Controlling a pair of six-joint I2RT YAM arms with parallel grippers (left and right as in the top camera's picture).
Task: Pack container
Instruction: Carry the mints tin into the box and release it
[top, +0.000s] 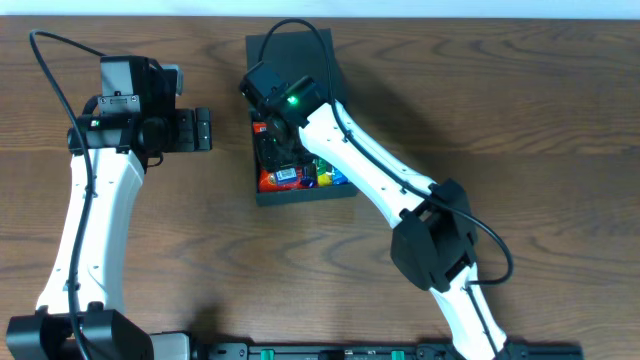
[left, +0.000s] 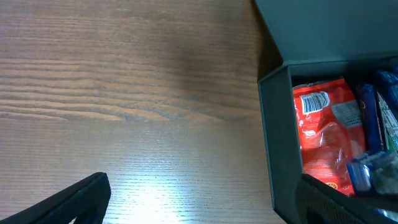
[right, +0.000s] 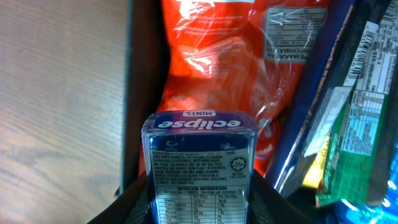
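- Packets (left: 323, 137) already fill much of the container (top: 305, 197); lid flap (top: 290, 55) open.
- Right gripper (right: 199, 208), part closed, grips mints box (right: 199, 155) over them.
- Left gripper (top: 200, 130) gapes wide, empty.

Wooden table (top: 520, 120), dark container (top: 300, 197) resting on it

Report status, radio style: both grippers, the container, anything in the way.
Left gripper open, over table beside container. Right gripper shut on Eclipse mints box, above open container. Inside: red packet, other snacks. Nothing blocking.
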